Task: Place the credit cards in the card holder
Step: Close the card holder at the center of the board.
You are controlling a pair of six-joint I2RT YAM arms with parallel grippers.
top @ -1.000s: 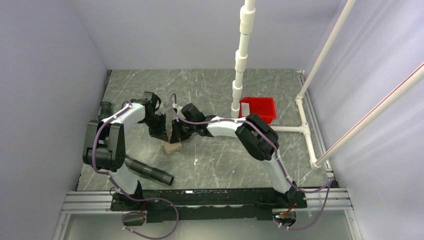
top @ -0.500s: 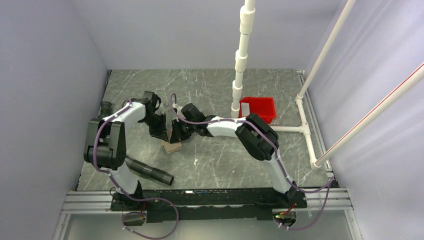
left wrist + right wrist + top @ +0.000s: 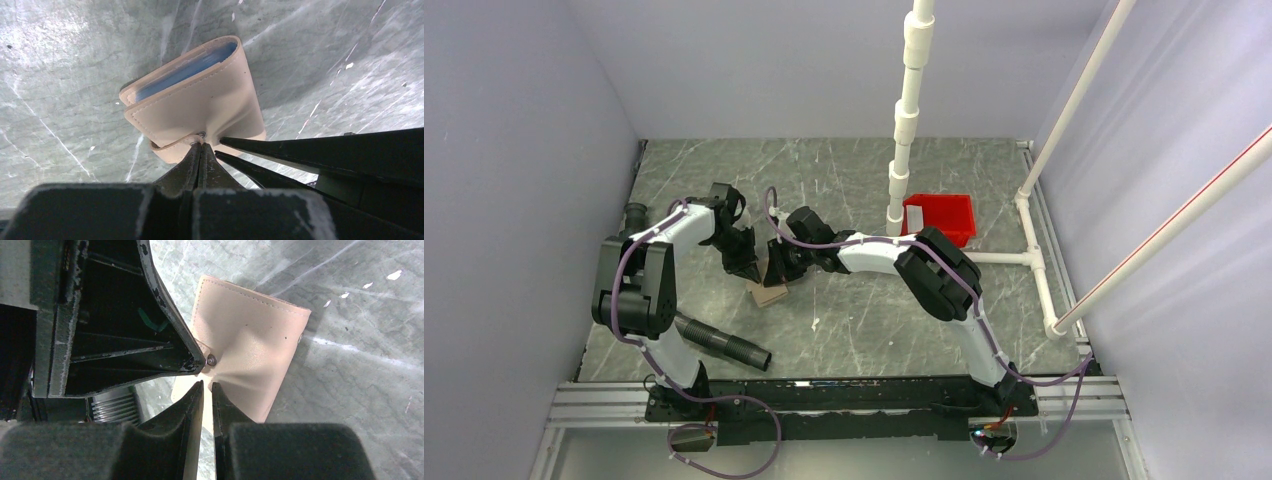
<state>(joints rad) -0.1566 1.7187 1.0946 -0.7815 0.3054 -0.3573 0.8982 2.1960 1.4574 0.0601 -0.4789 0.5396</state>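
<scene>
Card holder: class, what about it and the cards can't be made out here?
Top view: card holder small, partly covered by the arms.
Left wrist: only blue lining shows in its opening; cards inside unclear.
Right wrist: opening not visible.
Red tray: pale contents too small.

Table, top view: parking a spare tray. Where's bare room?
Free: the far strip left of the white pipe post; the near patch between black ribbed cylinder and right arm. Crowded: left claw and right claw at the card holder.
</scene>
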